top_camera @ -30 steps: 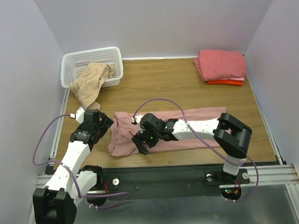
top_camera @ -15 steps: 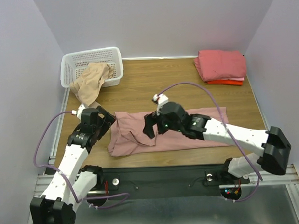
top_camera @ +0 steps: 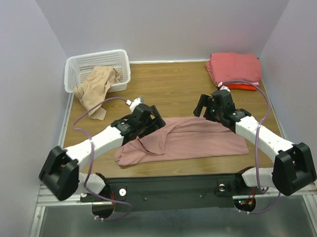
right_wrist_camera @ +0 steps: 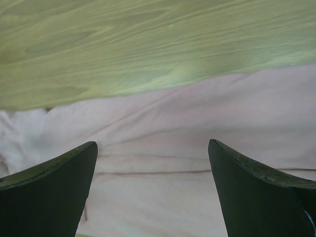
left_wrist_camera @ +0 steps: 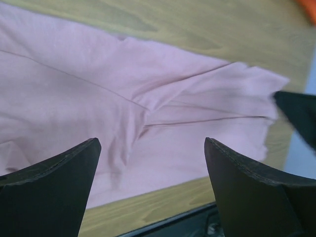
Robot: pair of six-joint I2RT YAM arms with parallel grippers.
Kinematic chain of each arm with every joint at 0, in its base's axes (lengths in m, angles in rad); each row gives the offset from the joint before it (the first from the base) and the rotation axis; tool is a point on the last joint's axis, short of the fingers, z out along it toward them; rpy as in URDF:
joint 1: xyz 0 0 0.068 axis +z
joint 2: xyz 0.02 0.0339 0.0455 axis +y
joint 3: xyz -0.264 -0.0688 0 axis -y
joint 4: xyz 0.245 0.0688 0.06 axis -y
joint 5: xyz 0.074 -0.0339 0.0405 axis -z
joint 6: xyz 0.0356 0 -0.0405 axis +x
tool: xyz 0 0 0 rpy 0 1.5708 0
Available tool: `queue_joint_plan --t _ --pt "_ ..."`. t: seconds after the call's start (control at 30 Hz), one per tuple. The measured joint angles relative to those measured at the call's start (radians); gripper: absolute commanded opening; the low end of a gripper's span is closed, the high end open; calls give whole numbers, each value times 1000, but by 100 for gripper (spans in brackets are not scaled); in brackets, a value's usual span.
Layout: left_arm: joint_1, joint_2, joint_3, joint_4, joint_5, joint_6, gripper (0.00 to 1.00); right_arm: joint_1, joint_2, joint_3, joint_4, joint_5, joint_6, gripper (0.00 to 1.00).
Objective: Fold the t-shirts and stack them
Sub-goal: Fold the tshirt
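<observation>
I see the dusty-pink shirt (top_camera: 196, 140) flat, folded into a long creased band; left gripper (top_camera: 149, 120) and right gripper (top_camera: 208, 107) both spread wide, empty

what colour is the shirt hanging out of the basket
The shirt is beige; top external view.

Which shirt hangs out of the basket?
The beige shirt, draped over the white basket's rim; the dusty-pink shirt lies spread out, the folded stack sits apart.
</observation>
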Motion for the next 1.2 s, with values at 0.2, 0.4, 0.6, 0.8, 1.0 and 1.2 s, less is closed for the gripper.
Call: queue_joint_plan --t 0.2,0.4,0.6,0.8,1.0,1.2 --pt "-47 212 38 -64 -47 -35 98 -91 84 26 -1 -7 8 100" --pt "-79 118 -52 -152 -90 -140 98 -138 158 56 2 -19 8 100" --pt "-159 34 -154 -264 -84 -241 98 -190 159 56 1 -21 8 100" --pt "-266 -20 -142 -356 -91 -322 98 -203 120 56 -1 -20 2 100" --pt "-274 -21 -15 -435 -162 -340 98 -208 106 56 3 -8 -26 100" --pt "-265 -28 119 -410 -251 -300 98 -227 182 56 2 -1 -27 100"
